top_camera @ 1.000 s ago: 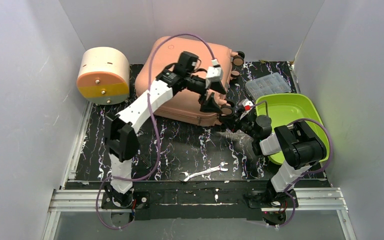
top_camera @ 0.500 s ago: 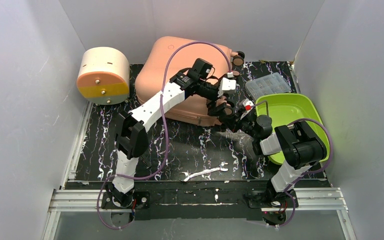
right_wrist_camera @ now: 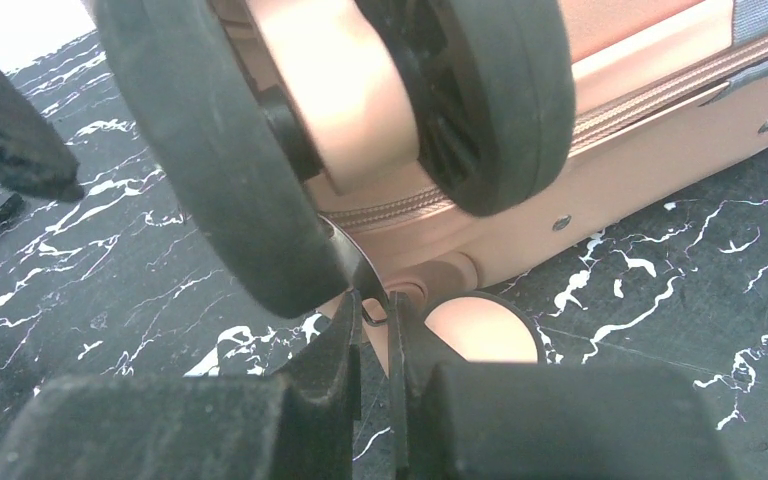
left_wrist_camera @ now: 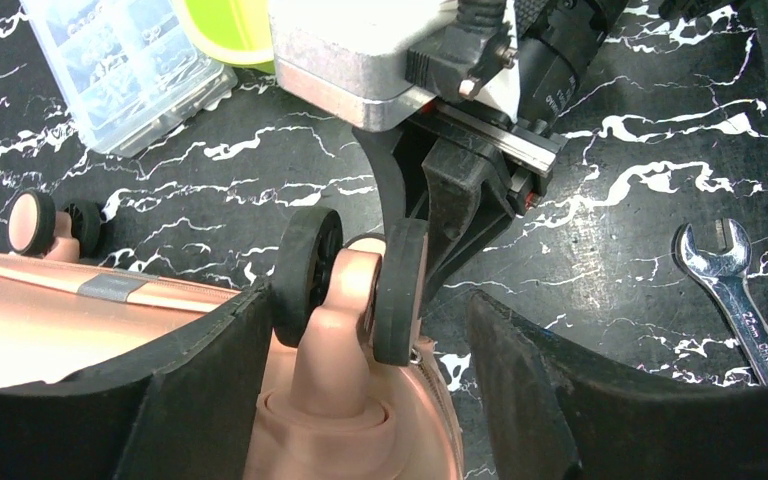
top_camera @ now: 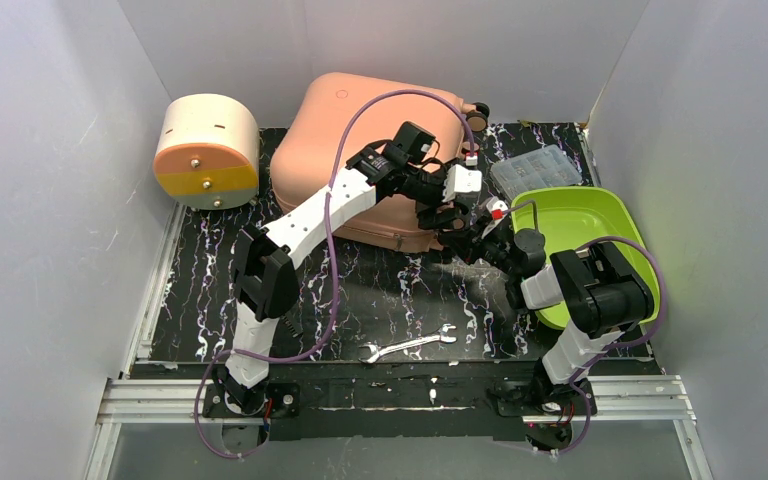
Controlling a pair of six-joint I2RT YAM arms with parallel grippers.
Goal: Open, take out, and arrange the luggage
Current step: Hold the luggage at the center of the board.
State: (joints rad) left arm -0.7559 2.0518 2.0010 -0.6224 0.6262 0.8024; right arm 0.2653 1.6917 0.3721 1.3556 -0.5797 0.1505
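The salmon-pink luggage (top_camera: 360, 140) lies flat at the back of the mat, zipped shut. My left gripper (top_camera: 453, 200) has reached over its near right corner. In the left wrist view it (left_wrist_camera: 365, 300) stands open astride a twin black caster wheel (left_wrist_camera: 400, 285). The left finger (left_wrist_camera: 210, 370) sits close against the wheel and the right finger (left_wrist_camera: 530, 390) stands apart from it. My right gripper (top_camera: 457, 235) is low at the same corner. In the right wrist view it (right_wrist_camera: 373, 305) is shut on the small metal zipper pull (right_wrist_camera: 372, 318) just under the zipper seam (right_wrist_camera: 600, 105).
A cream-and-orange drum box (top_camera: 205, 150) stands at the back left. A lime-green tray (top_camera: 580, 240) sits at the right under the right arm, with a clear plastic organiser box (top_camera: 535, 172) behind it. A wrench (top_camera: 408, 345) lies near the front edge.
My left arm has come down at the near right corner wheel, and its jaws have narrowed. The right arm has stayed put, still pinching.
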